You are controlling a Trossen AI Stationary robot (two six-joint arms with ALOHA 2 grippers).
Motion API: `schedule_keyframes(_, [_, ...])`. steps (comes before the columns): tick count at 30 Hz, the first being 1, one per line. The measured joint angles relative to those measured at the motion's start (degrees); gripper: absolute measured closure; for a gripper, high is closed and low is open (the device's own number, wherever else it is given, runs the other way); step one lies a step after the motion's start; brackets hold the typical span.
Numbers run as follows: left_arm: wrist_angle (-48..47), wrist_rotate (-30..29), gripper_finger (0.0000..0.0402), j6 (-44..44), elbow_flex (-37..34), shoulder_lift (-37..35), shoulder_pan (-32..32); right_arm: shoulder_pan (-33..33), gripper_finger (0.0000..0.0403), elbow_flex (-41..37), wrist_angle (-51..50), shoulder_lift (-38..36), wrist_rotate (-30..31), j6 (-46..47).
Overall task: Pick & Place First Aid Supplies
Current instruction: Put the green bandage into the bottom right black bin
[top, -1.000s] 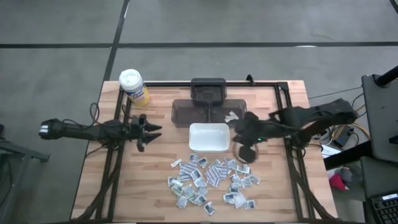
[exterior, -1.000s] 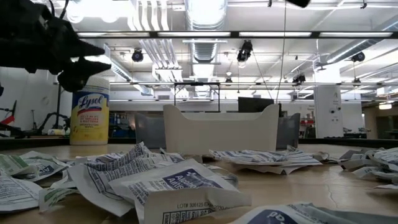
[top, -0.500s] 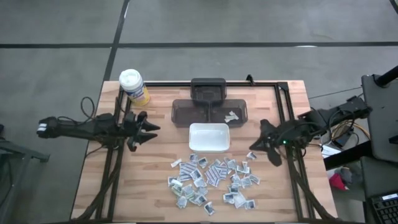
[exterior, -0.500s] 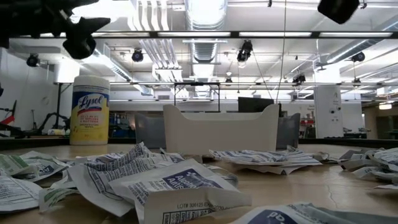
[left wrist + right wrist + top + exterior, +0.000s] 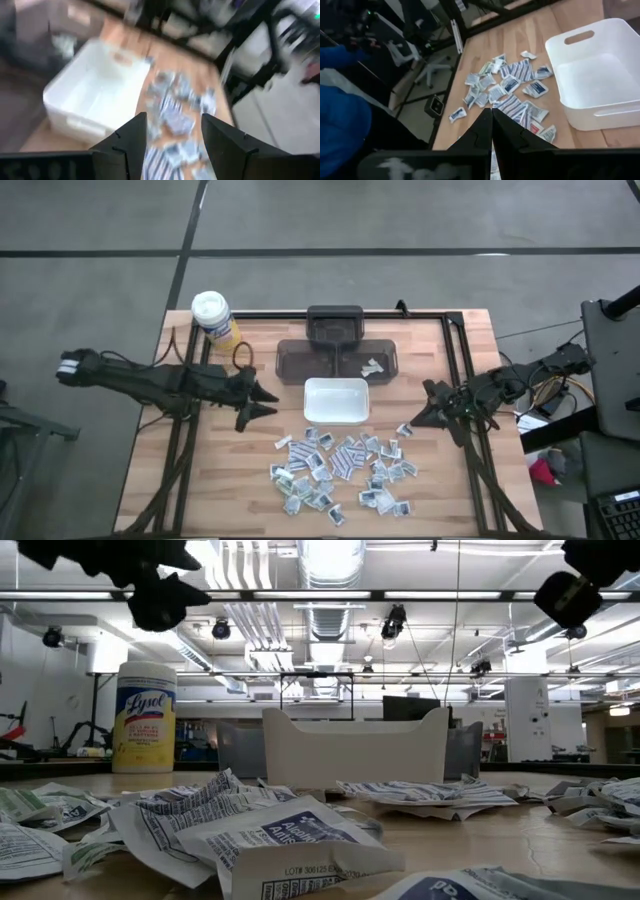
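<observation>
I see the left gripper (image 5: 262, 399) jaws part open and empty beside the white tray (image 5: 336, 400), the right gripper (image 5: 425, 412) pinched closed (nothing held), packets (image 5: 340, 470) scattered below.

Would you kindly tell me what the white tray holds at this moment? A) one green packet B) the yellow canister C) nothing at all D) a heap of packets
C: the white tray shows only its bare white floor in the high view and the right wrist view, while the packets lie spread on the table in front of it.
</observation>
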State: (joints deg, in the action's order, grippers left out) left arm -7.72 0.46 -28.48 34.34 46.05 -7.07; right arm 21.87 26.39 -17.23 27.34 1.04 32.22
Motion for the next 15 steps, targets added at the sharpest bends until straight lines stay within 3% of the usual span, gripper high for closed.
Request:
schedule_keyframes(8, [-17.6,0.2,0.0218,-6.2,12.8,11.5,-4.7,0.0,0.0394,-5.4,3.0,-7.9,0.0,-2.6])
schedule_keyframes(15, [-19.2,0.2,0.0218,-12.0,18.6,18.6,-11.0,0.0,0.0394,-8.8,3.2,-12.7,0.5,-3.9])
